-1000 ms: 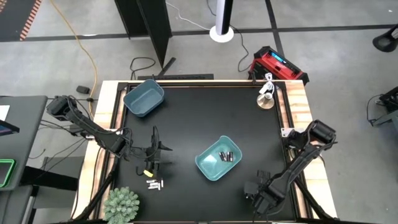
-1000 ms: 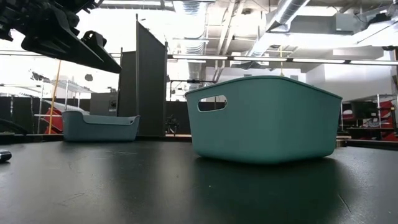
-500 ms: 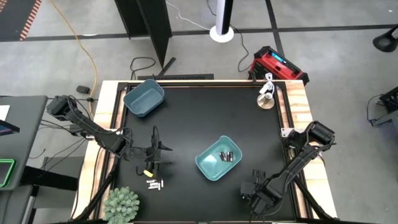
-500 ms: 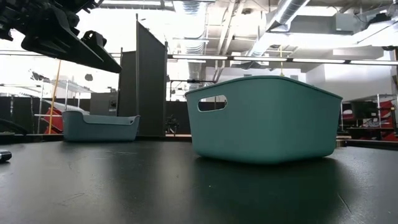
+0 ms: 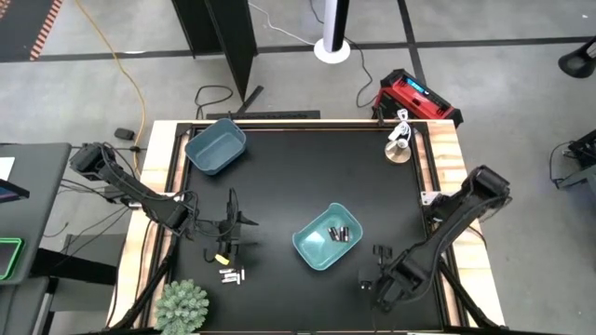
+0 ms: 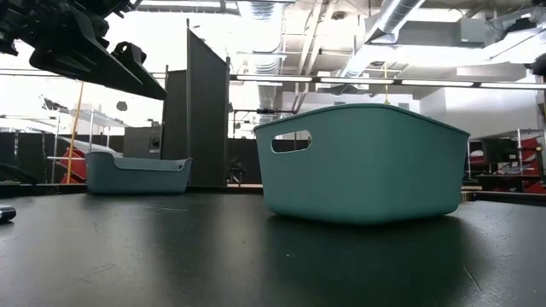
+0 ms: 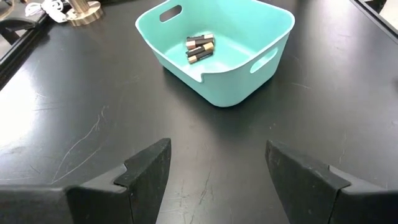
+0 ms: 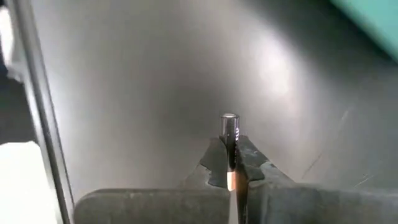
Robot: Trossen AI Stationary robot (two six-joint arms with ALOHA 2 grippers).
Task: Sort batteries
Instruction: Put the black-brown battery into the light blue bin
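Note:
A few white batteries [image 5: 230, 275] lie flat on the black table near its near-left corner. Dark batteries [image 7: 199, 48] lie inside the teal bin [image 5: 328, 238] at mid-table. A second blue bin [image 5: 215, 146] stands at the far left. My left gripper [image 5: 237, 226] hovers open left of the teal bin and just beyond the white batteries; in its wrist view the gripper [image 7: 214, 171] faces the teal bin [image 7: 217, 50]. My right gripper [image 5: 374, 277] is right of the teal bin, toward the near edge, shut on one dark battery [image 8: 229, 134]. My right gripper pinches the dark battery between its two shut fingers [image 8: 214, 165]. The fingers lie along the battery. They hold its coppery end [image 8: 231, 179], and its silvery-capped end [image 8: 229, 117] juts out past the fingertips, with the table surface seen beyond it.
A plant [image 5: 182, 305] sits at the near-left corner. A brass-coloured item with white cable [image 5: 399, 147] lies at the far-right corner. A wooden rim [image 5: 449, 140] borders the table. Bare black table lies between the two bins and in front of the teal bin [image 6: 363, 162].
My right arm has swung its gripper toward the table's left and slightly toward the far edge, closer to the teal bin, still shut on the battery. The left arm, bins and white batteries have stayed put.

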